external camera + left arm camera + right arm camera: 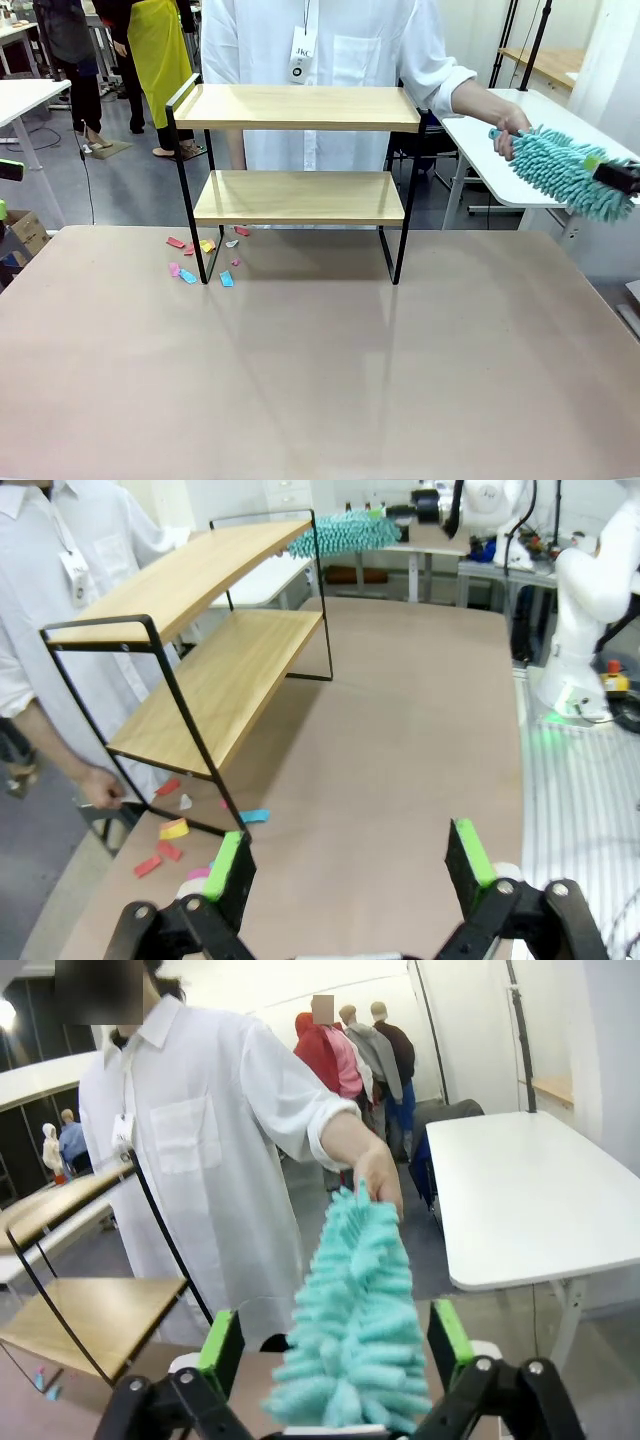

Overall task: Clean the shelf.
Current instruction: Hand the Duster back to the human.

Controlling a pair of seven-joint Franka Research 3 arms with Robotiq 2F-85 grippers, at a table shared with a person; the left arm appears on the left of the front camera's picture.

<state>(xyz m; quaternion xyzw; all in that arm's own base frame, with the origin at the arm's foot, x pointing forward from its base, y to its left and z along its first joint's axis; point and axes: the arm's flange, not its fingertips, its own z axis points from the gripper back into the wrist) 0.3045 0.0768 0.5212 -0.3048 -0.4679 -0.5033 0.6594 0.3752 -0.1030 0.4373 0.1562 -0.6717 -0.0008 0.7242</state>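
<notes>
Right gripper (335, 1345) stands with jaws spread either side of a teal duster (560, 170) whose far end the person's hand (510, 128) grasps, left gripper (350, 860) hangs open above the table (320, 380), where the shelf (298, 150) stands at the far edge, coloured scraps (205, 258) by its leg.

Near tabletop (320, 380) open; paper scraps (205, 258) litter shelf (300, 150) left leg; both boards bare.

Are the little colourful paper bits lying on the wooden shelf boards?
No, the colourful paper scraps lie on the tan table by the two-tier wooden shelf's black leg.
</notes>
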